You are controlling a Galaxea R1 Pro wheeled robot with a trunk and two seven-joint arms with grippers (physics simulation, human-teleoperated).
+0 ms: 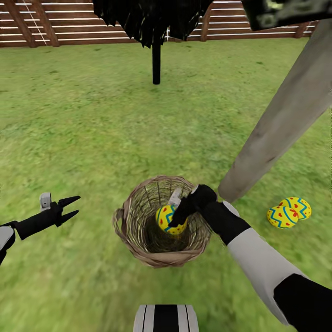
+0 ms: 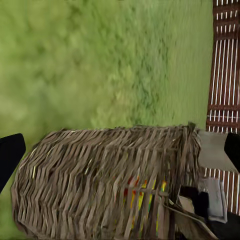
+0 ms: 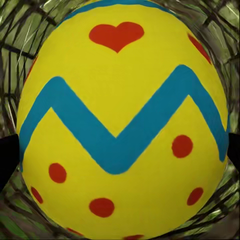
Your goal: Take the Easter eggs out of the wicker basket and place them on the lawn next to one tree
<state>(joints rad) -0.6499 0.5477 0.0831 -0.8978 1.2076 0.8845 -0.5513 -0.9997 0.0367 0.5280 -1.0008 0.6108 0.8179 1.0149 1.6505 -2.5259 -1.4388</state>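
Note:
The wicker basket (image 1: pixel 138 230) stands on the lawn (image 1: pixel 83 120) just in front of me. One Easter egg (image 1: pixel 165 216) is inside it, and my right gripper (image 1: pixel 177 220) reaches in from the right, shut on that egg. In the right wrist view the egg (image 3: pixel 120 120) sits between the black fingertips (image 3: pixel 7 155) at its two sides. Two more eggs (image 1: pixel 289 212) lie touching on the grass by the foot of the pale tree trunk (image 1: pixel 286 115). My left gripper (image 1: pixel 71 207) hangs open to the left of the basket, and its camera faces the basket's woven side (image 2: pixel 100 180).
A dark tree with a thin black trunk (image 1: pixel 156 64) stands farther back in the middle. The brown slatted fence (image 1: pixel 60 23) closes the garden behind it. The pale trunk leans across the right side, close to my right arm. Open grass stretches to the left and ahead.

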